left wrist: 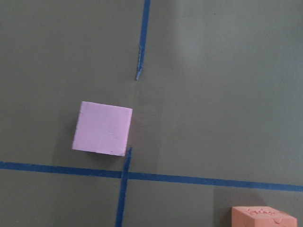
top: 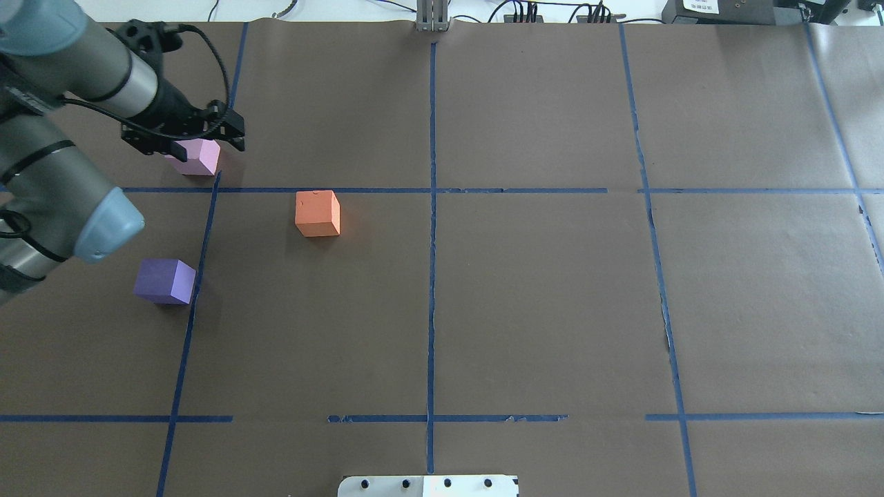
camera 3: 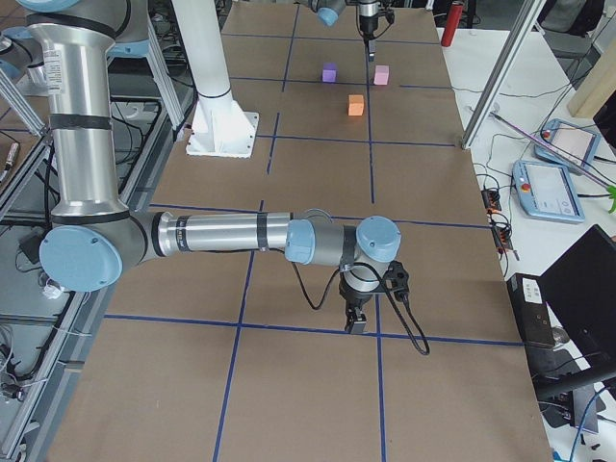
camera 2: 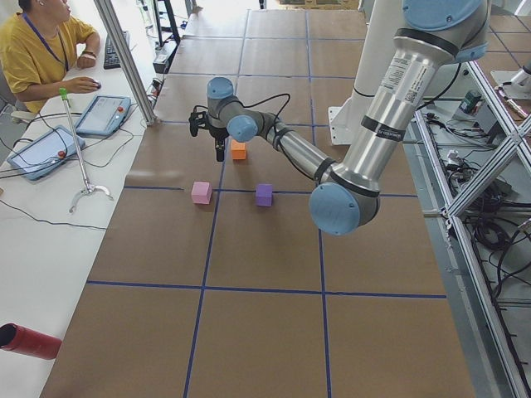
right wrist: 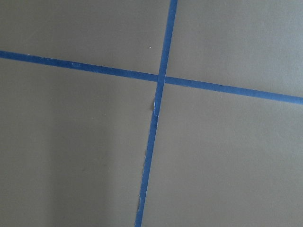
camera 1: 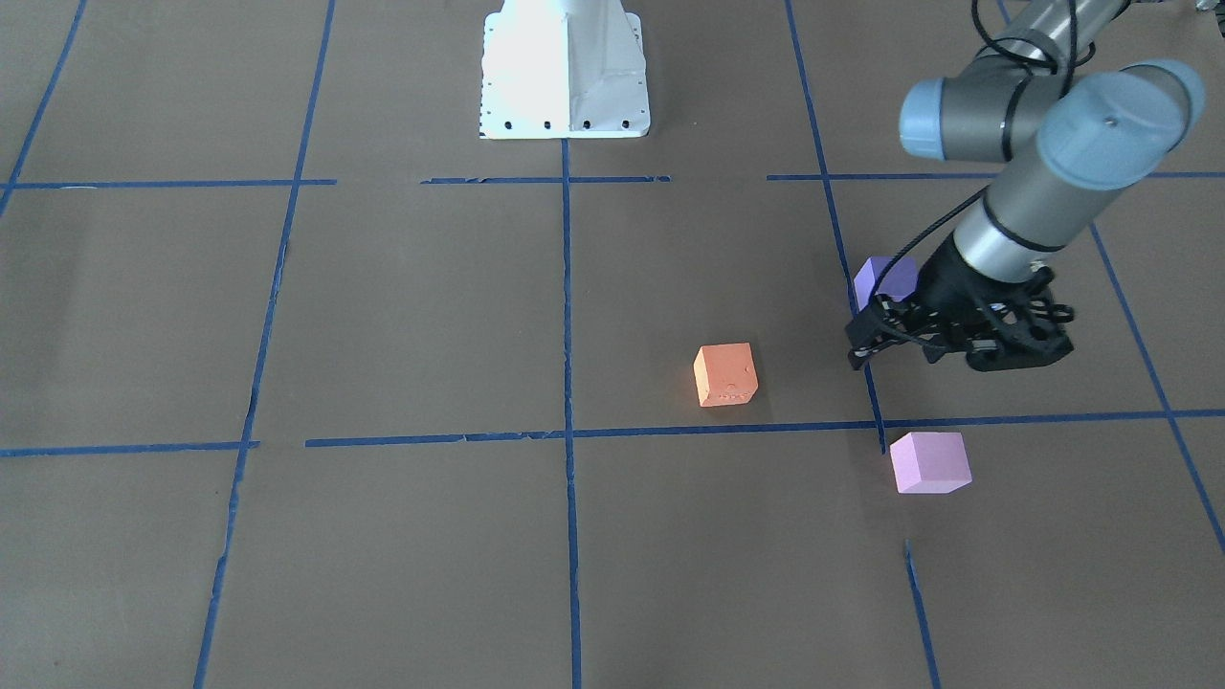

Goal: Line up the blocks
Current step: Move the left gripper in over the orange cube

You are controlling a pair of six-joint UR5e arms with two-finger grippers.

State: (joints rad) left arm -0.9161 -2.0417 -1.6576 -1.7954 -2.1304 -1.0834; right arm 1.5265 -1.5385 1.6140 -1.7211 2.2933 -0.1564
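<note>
The table (top: 552,310), papered brown and gridded with blue tape (top: 431,276), runs broad to the right of the cubes. The left arm (top: 41,172) reaches out over the far left part, its wrist turned down. The right arm (camera 3: 212,236) lies low and level over the right end. The left gripper (top: 178,147) hangs above the pale pink block (top: 199,159), its fingers spread wide on nothing. The right gripper (camera 3: 356,324) points down at a tape crossing (whether it is wide or narrow I cannot tell).

The pink block sits far left, just past a tape crossing. The orange block (top: 318,214) stands to its right and nearer, just inside the cross line. The dark violet block (top: 164,281) lies nearest, just left of the long tape, well apart from both.
</note>
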